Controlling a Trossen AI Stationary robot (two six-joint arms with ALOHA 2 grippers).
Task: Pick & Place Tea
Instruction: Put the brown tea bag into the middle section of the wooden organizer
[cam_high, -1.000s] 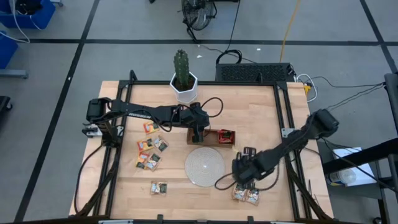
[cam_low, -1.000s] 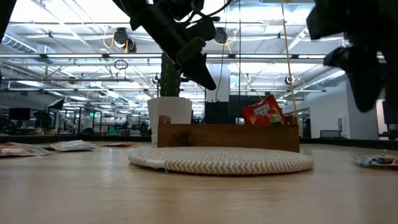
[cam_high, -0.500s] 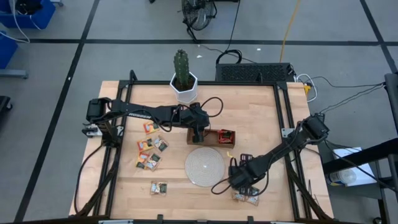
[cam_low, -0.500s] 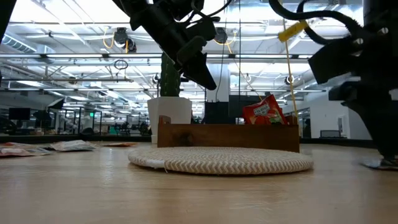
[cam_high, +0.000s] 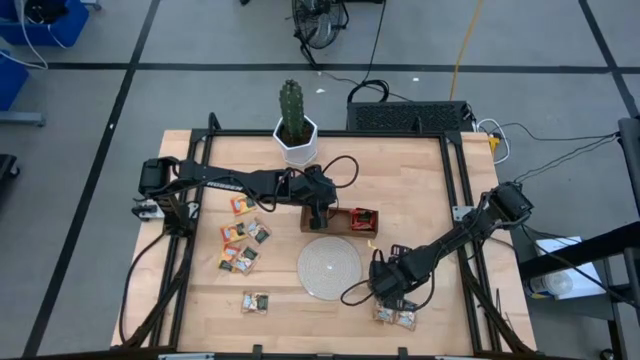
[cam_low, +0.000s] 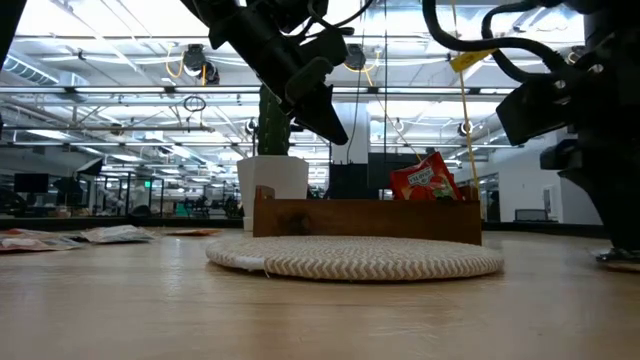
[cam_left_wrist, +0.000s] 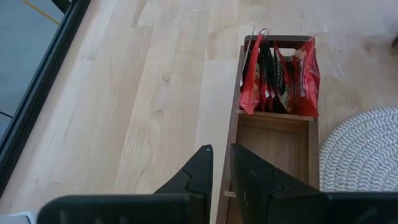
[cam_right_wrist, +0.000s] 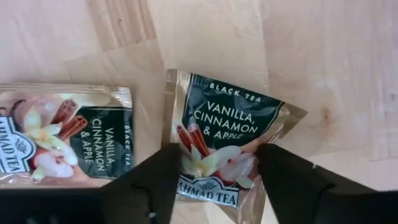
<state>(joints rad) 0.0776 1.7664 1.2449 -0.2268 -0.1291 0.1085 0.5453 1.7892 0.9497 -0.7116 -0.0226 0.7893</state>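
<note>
Wooden table (cam_high: 420, 190) with a woven disc (cam_high: 328, 267) near the middle and a wooden tray (cam_high: 340, 219) just behind it, red sachets (cam_left_wrist: 280, 74) standing in one end compartment. Left gripper (cam_left_wrist: 221, 180) hangs over the tray's other end, fingers nearly pressed together, holding nothing. Right gripper (cam_right_wrist: 217, 180) is down near the front edge, fingers spread either side of a vanilla-cinnamon tea sachet (cam_right_wrist: 227, 134), with another sachet (cam_right_wrist: 65, 134) lying right beside it.

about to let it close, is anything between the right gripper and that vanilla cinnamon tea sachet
Nothing visible. The right gripper is open with its dark fingers straddling the flat dark-labelled vanilla cinnamon tea sachet on the pale wooden table. A second matching sachet lies beside it, outside the fingers.
</note>
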